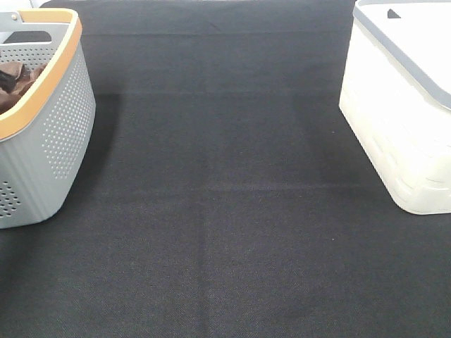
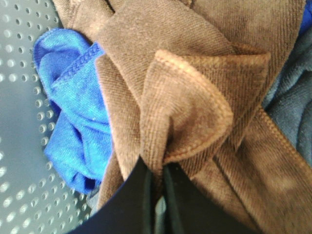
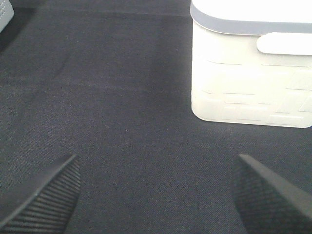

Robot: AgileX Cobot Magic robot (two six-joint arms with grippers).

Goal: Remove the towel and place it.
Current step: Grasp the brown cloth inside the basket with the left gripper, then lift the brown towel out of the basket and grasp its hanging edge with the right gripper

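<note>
Inside the grey basket (image 1: 63,134), the towel (image 2: 195,97) is seen bunched up, reddish-brown, with a stitched hem folded over itself. One fold is pinched between the clenched jaws of the left gripper (image 2: 157,170). A blue cloth (image 2: 73,122) is pressed against one side of the towel and a darker blue-grey cloth (image 2: 292,107) against the other. The perforated basket wall is seen beyond the blue cloth. The right gripper (image 3: 156,161) is held spread wide over the black table cover (image 3: 122,97), nothing grasped. A white bin (image 3: 243,83) is seen nearby, not touched.
</note>
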